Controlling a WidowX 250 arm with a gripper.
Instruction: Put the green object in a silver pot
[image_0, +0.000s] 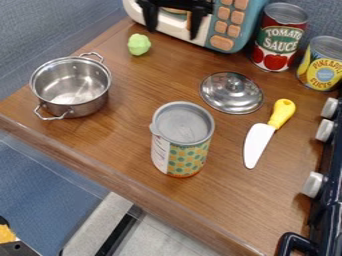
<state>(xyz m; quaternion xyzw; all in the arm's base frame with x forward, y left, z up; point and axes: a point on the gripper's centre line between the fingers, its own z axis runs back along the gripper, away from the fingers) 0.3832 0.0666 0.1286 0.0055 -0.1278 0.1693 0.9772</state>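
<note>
The black gripper (172, 33) hangs at the top edge, in front of the toy microwave, its two fingers spread apart with nothing held between them. Below and left of it, a small light-green lumpy object (139, 44) rests on the wooden counter, close to the left fingertip in the view. At the left of the counter stands the silver pot (72, 107), lidless, with two loop handles and a bare inside.
A toy microwave (228, 27) stands behind. Two cans, tomato sauce (278, 40) and pineapple (323, 65), are at upper right. Nearer are a silver lid (232, 93), a yellow-handled knife (260, 140), a patterned can (182, 142) and a stove (326, 200).
</note>
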